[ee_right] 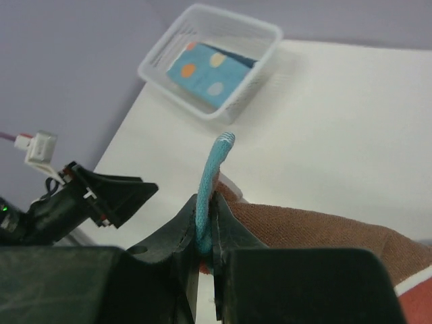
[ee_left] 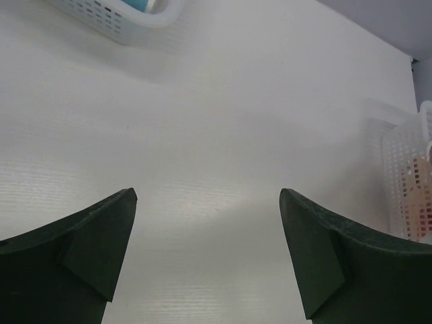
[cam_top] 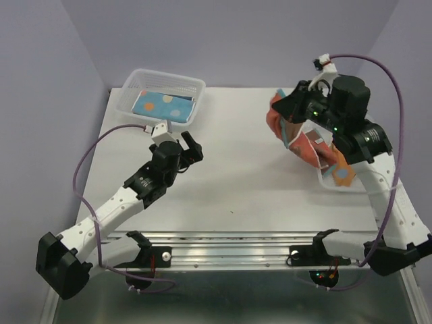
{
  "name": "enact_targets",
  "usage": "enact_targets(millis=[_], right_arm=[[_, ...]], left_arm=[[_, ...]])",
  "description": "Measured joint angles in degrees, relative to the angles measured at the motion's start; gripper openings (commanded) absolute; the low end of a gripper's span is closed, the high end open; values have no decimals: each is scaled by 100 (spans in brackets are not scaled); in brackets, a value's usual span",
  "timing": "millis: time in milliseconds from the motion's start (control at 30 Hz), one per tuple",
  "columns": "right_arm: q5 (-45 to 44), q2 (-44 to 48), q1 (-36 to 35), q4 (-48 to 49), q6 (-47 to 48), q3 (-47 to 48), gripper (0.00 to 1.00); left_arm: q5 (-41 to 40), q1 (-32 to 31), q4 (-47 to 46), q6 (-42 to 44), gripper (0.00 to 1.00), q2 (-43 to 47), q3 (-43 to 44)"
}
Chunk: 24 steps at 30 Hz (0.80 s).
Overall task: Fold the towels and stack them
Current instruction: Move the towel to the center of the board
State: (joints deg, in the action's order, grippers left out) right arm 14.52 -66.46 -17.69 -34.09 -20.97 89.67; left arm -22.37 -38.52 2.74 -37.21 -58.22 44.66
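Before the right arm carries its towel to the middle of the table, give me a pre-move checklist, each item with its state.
1. Right gripper shut on the teal-edged towel: ok, the edge is pinched between its fingers.
2. Only one towel gripped: cannot tell; brown-red cloth bunches right against the fingers.
3. Cloth free of the right basket: cannot tell; in the top view it hangs down to the basket.
4. Left gripper open and empty: ok.
5. Middle of the table bare for laying out: ok.
6. Far basket holds a folded dotted towel: ok.
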Motion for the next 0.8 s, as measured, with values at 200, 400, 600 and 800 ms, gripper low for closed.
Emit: enact_targets(millis=[200,400,600,800], right_arm=[[-195,-1825,-1945,35,225,1663,1],[-210,-2997,-2496,70,184,2962,1],[-1016,-2492,-2485,527,31,2157,6],[-2087,-866,-2218,876,197,-540,21]], left_arm=[[-444,0,721,-616,99,651,-7],[-754,0,1305,-1139,99,1696,-223],[-966,0,1738,-1462,99,2321,-393],[-1038,0,2020,-1650,99,2468,-503]])
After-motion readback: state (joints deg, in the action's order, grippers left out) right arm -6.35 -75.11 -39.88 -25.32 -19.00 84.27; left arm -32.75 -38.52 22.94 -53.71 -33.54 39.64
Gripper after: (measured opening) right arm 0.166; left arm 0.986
